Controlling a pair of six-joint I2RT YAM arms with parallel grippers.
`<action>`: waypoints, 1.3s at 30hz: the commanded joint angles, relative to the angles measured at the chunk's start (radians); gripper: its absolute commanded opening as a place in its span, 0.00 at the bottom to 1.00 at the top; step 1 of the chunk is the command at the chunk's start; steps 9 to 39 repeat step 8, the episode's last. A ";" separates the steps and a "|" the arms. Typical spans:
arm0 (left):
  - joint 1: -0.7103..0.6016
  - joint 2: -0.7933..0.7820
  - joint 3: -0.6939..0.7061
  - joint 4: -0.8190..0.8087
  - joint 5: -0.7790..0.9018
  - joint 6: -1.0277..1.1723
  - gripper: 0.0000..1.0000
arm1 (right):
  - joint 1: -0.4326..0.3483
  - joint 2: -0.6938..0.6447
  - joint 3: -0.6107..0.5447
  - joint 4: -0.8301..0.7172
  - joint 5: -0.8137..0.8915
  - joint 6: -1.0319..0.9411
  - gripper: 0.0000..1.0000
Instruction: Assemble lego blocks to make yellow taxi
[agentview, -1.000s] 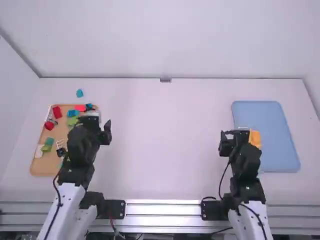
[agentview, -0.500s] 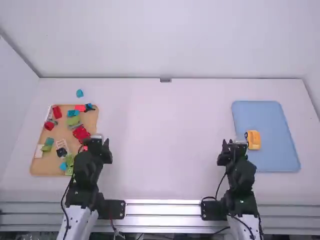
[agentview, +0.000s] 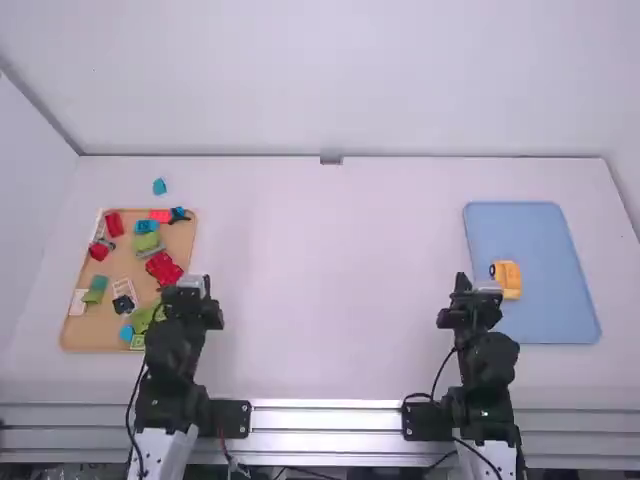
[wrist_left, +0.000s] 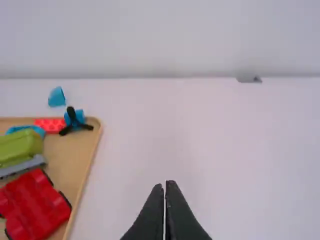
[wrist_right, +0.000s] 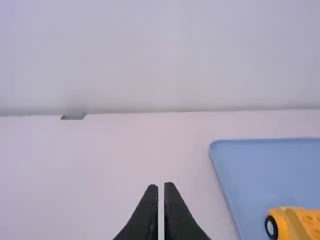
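In the high view my left gripper (agentview: 194, 290) hangs beside the right edge of the tan tray (agentview: 93, 335), and my right gripper (agentview: 473, 292) is just left of the yellow taxi (agentview: 508, 278). The taxi lies on the blue tray (agentview: 560, 320); its body with a wheel shows in the right wrist view as yellow blocks (wrist_right: 296, 224). Both the left gripper (wrist_left: 164, 186) and the right gripper (wrist_right: 161, 188) are shut with nothing held. Red chassis (wrist_left: 34, 207) and green block (wrist_left: 21, 147) lie in the tan tray.
Several loose blocks, including a red one (agentview: 114, 224) and a blue one (agentview: 146, 227), lie in the tan tray. A small blue piece (agentview: 160, 186) sits on the table behind it. A wall (agentview: 330, 80) closes off the table's far side.
The left arm has drawn back a little toward its base from over the tan tray, and the right has barely moved and is still beside the taxi. More of the taxi and the red chassis is uncovered.
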 joint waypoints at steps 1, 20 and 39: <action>-0.006 -0.035 -0.009 -0.004 -0.002 0.001 0.00 | -0.001 -0.009 -0.010 -0.007 0.002 0.004 0.01; -0.006 -0.090 -0.009 -0.004 -0.002 0.001 0.00 | -0.001 -0.009 -0.010 -0.007 0.002 0.004 0.00; -0.006 -0.090 -0.009 -0.004 -0.002 0.001 0.00 | -0.001 -0.009 -0.010 -0.007 0.002 0.004 0.00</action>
